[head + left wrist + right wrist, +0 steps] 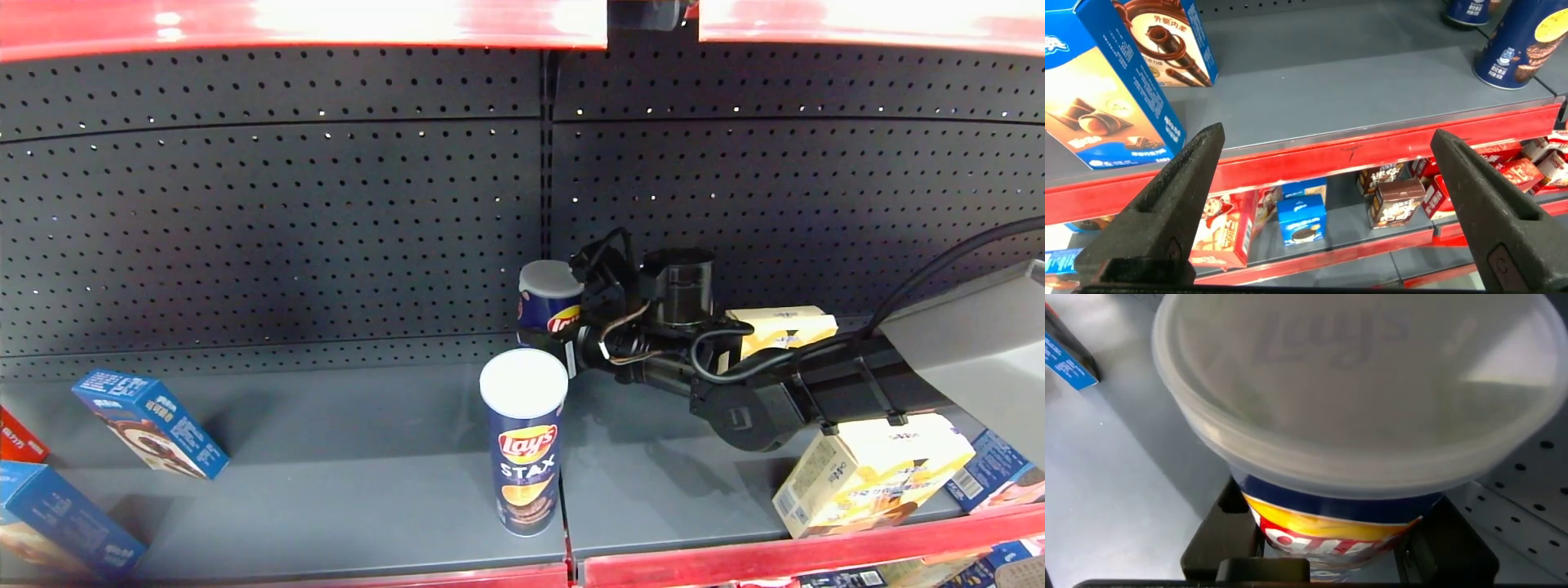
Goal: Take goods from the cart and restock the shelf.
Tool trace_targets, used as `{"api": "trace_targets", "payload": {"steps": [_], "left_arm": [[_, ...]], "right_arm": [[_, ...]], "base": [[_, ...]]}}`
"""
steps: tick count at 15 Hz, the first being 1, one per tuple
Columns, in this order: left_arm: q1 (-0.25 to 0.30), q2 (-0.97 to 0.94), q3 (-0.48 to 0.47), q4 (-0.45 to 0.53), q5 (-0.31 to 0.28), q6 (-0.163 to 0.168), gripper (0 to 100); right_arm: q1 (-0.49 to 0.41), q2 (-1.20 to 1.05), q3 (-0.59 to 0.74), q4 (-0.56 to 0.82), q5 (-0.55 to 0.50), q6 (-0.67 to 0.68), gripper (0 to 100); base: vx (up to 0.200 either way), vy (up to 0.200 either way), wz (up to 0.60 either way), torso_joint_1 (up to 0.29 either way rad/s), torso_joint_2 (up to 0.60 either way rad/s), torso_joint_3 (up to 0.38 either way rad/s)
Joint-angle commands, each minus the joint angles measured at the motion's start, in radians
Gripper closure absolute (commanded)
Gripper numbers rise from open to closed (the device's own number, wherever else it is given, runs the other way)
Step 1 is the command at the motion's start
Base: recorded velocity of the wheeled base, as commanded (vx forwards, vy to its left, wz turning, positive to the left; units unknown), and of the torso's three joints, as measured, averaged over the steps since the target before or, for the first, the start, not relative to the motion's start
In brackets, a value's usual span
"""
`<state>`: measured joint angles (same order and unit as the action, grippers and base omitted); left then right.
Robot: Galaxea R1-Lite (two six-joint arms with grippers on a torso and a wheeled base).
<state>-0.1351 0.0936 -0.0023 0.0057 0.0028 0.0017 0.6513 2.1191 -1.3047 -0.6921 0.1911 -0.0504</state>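
**Right claw gripping a chip can at the back of the shelf**

Head view: the right claw (pixel 563 331) is clamping a navy cylindrical chip can with a pale plastic lid (pixel 549 302), upright and near the dark perforated back panel (pixel 286 229). The claw is hiding the can's base, so I cannot tell whether it is resting on the grey metal shelf (pixel 343 457). A second navy chip can with a white lid (pixel 523 441) is standing just in front of it, close to the red front edge strip (pixel 775 555). Two blue cardboard boxes (pixel 151 423) are sitting at the far left, and a broad bare stretch of shelf is lying between them and the cans. A yellow carton (pixel 869 474) is lying at the front edge under the right arm.

Left wrist view: the left claw (pixel 1327 196) is hanging wide open outside the red edge strip, gripping nothing. Bare shelf is showing between its black fingers (pixel 1167 212), and the lower shelf (pixel 1372 245) beneath is carrying small packets.

Right wrist view: the claw's fingers (pixel 1221 539) are pressing the held can's body from both sides, with the back panel just beside it.
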Motion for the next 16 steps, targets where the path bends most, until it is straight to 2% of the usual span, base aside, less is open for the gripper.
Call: {"api": "trace_targets", "payload": {"steps": [1,5,6,13,16], "left_arm": [[0.000,0.001,-0.001,0.000,0.000,0.000,0],[0.000,0.001,-0.001,0.000,0.000,0.000,0],[0.000,0.001,0.001,0.000,0.000,0.000,0],[0.000,0.001,-0.001,0.000,0.000,-0.002,0],[0.000,0.001,-0.001,0.000,0.000,0.000,0]], "right_arm": [[0.002,0.004,-0.007,-0.001,0.001,0.000,100],[0.008,0.008,-0.015,-0.003,0.008,0.000,100],[0.010,0.008,-0.015,-0.004,0.008,0.000,0],[0.018,-0.001,0.007,-0.003,0.001,-0.002,0],[0.014,-0.061,0.102,-0.009,-0.021,-0.003,0]], "base": [[0.000,0.000,0.00,0.000,0.00,0.000],[0.000,0.000,0.00,0.000,0.00,0.000],[0.000,0.000,0.00,0.000,0.00,0.000],[0.000,0.000,0.00,0.000,0.00,0.000],[0.000,0.000,0.00,0.000,0.00,0.000]]}}
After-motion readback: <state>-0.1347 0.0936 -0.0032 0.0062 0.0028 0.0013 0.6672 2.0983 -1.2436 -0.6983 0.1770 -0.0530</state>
